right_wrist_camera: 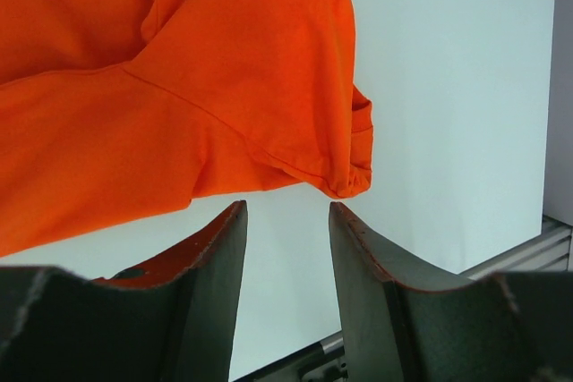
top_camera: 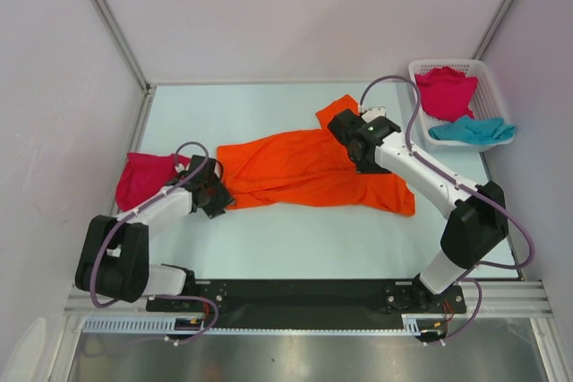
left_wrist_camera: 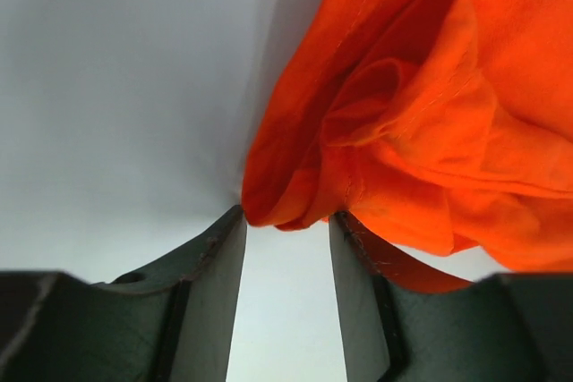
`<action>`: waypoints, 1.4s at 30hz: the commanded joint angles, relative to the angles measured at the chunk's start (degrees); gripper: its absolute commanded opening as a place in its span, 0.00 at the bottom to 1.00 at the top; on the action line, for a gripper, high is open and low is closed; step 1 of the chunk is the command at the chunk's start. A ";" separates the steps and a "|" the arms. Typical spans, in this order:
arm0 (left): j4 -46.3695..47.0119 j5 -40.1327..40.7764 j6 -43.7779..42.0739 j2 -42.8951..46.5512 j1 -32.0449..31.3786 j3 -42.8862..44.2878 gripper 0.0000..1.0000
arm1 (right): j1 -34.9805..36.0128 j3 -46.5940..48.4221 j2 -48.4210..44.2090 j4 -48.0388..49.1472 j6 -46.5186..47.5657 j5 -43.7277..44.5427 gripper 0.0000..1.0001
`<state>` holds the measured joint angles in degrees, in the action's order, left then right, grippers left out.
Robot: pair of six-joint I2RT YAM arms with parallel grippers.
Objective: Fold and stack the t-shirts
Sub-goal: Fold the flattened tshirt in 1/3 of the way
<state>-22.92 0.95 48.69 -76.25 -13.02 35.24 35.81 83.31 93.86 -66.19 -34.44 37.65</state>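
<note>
We had the orange shirt (top_camera: 304, 172) lying rumpled across the middle of the surface (top_camera: 295, 243), stretched from 9 to 3 o'clock. We judged this to be the flattening step, since it had to lie smooth before any fold.

The left claw (left_wrist_camera: 286, 216) sat at the shirt's 9 o'clock end, jaws parted. A bunched edge rested at their mouth but was not pinched. The right claw (right_wrist_camera: 286, 207) was over the shirt's 3 o'clock end, jaws likewise apart and empty, with the hem just beyond the tips. With a claw at each end, a pull could draw the wrinkles out.

A pink shirt (top_camera: 143, 178) lay compact at 9 o'clock near the surface's edge, which was probably the stack's start. A second pink shirt (top_camera: 445, 91) and the teal shirt (top_camera: 470, 130) sat in the basket (top_camera: 491, 73) at 2 o'clock, apparently not yet folded.
</note>
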 commanded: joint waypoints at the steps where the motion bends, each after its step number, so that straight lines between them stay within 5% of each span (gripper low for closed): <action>1: 3.58 1.60 1.06 -3.11 -0.34 0.70 0.45 | 1.01 0.28 -2.99 -2.01 -2.21 1.20 0.47; 8: 4.64 1.60 0.53 -3.03 -0.43 0.00 0.24 | 1.19 -0.52 -2.81 -2.27 -2.48 1.11 0.46; 15: -1.16 2.12 0.80 7.32 -0.43 1.84 0.12 | 1.19 -0.69 -2.72 -2.01 -2.22 1.29 0.46; 42: -19.81 -3.32 1.32 34.68 1.68 -4.31 0.19 | 0.93 -4.47 -2.99 1.59 -0.72 -2.40 0.47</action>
<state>-41.74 -0.67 49.47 -43.42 -11.70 32.62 36.80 77.89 91.90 -66.17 -35.38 35.44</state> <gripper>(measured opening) 0.182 0.465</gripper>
